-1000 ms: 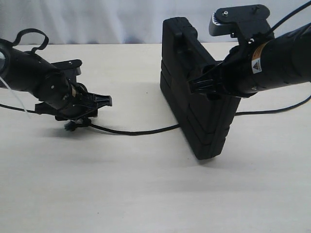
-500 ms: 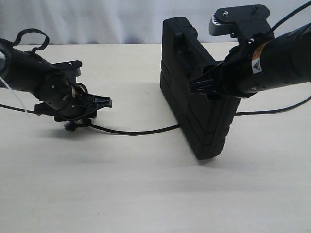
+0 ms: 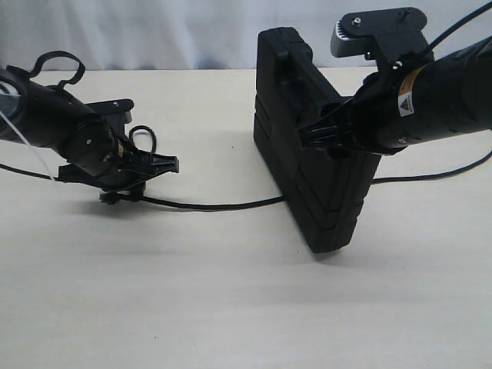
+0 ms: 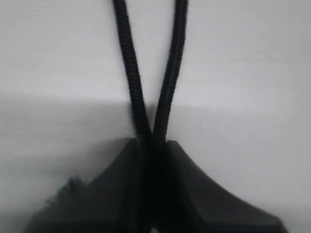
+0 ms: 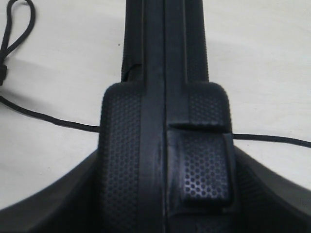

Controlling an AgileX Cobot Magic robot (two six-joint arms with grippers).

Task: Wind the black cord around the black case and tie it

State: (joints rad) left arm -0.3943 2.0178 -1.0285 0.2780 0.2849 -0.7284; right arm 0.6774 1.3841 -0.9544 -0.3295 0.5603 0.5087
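Cord [image 3: 215,206], seemingly soft and light, lay on the worktop [image 3: 231,307], passing the upright case [image 3: 307,169]; left tool [image 3: 157,164] pinched it near its loop, likely the best hold; right tool [image 3: 315,137] clamped the case.

You can read no words here; the right arm [image 3: 450,88] carries a small white sticker [image 3: 405,105] with a triangle sign, its print illegible.

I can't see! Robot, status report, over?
Left tool shut on the black cord. Right tool grips the black case, upright. Cord not yet wrapped. Nothing in the way.
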